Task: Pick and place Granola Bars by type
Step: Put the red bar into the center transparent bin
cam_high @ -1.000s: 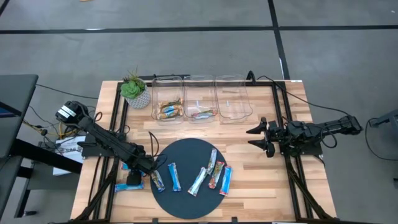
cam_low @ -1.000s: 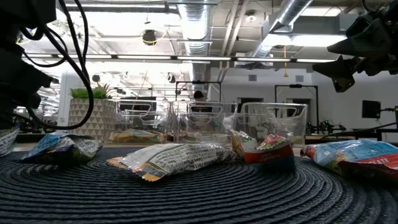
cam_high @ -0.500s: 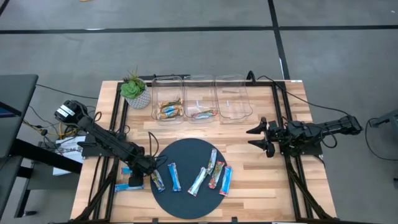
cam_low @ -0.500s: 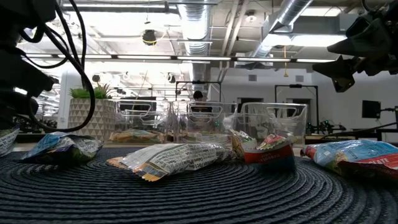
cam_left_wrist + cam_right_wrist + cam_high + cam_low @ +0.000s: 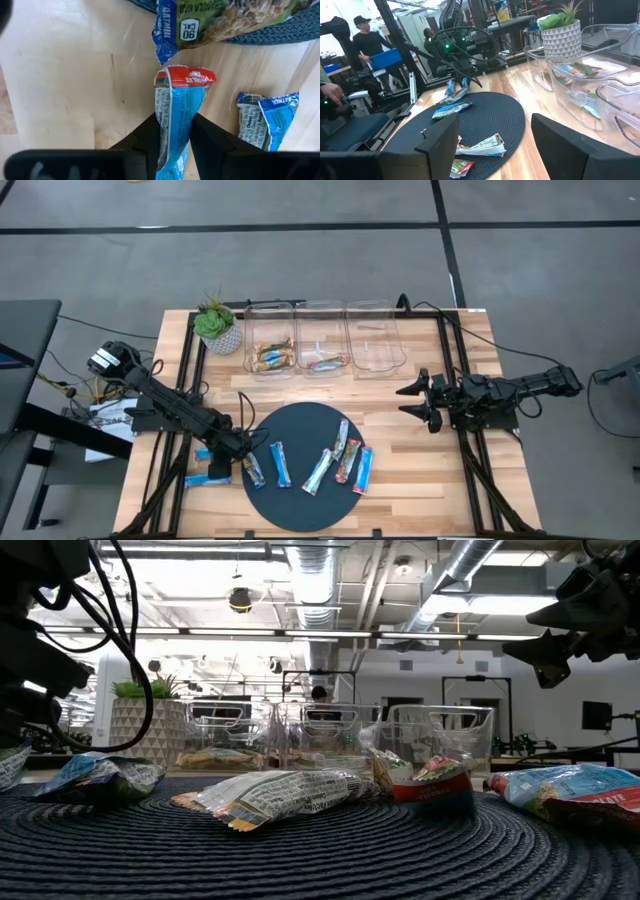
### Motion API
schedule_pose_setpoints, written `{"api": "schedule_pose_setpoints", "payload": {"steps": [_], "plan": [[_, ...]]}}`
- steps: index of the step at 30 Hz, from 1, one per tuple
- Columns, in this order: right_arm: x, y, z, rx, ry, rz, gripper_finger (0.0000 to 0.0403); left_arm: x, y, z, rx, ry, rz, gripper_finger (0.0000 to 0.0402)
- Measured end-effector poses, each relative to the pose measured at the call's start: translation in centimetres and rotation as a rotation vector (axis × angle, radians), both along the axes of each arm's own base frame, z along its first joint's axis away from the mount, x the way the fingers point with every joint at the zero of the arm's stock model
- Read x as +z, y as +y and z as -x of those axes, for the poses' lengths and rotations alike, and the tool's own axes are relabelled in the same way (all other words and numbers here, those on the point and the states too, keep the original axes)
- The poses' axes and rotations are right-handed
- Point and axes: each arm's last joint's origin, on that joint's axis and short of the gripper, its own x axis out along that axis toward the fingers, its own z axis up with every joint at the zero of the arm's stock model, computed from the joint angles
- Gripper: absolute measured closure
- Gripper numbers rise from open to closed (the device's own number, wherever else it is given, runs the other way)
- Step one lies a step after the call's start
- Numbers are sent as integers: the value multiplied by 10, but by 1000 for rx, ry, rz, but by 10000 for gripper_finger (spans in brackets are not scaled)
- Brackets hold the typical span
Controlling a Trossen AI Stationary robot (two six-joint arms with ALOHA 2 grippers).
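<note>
Now | left gripper (image 5: 174, 131) pinching bright blue granola bar (image 5: 176, 112), red-topped crinkled wrapper, lower centre | right gripper (image 5: 420, 402) spread wide, right of mat (image 5: 300, 505)

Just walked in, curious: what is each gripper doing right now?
Left gripper: closed on a bright blue wrapped granola bar lying on the wooden table.
Right gripper: open, empty.

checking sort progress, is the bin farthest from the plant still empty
Yes, the clear bin farthest from the plant holds no bars.
</note>
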Motion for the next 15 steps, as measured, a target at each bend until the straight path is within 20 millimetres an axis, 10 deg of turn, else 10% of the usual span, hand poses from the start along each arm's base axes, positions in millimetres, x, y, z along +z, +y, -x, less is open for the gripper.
{"api": "schedule_pose_setpoints", "payload": {"steps": [15], "plan": [[0, 0, 0, 0, 0, 0, 159, 9, 3, -5, 95, -89, 13, 329]]}}
